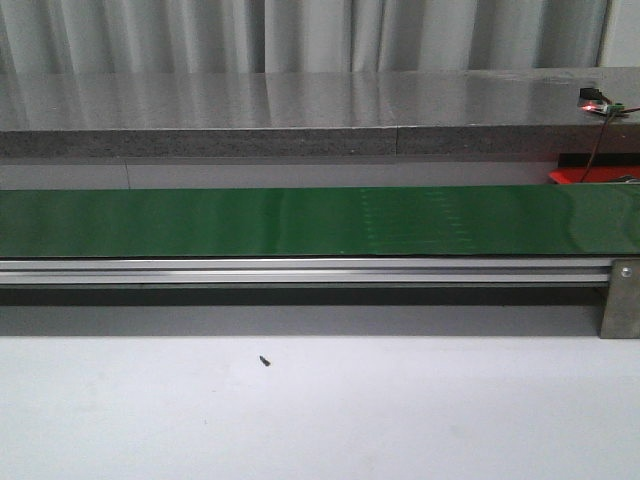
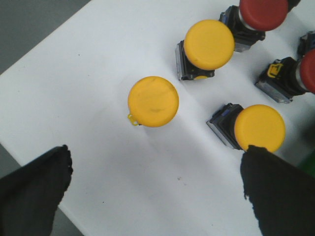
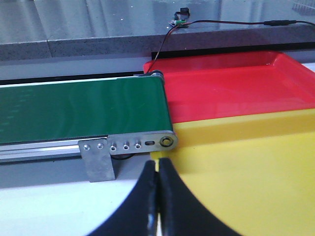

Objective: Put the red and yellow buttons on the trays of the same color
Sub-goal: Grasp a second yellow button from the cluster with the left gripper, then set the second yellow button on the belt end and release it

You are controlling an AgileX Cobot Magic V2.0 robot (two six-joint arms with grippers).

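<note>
In the left wrist view, three yellow buttons and two red buttons lie on a white surface. My left gripper hangs open above them, nothing between its black fingers; one finger sits beside the nearest yellow button. In the right wrist view, my right gripper is shut and empty, over the edge of the yellow tray. The red tray lies just beyond it. No gripper appears in the front view.
A green conveyor belt on a metal rail runs across the front view, with a grey ledge behind it. Its end bracket stands close to the trays. A small circuit board with wires rests on the ledge.
</note>
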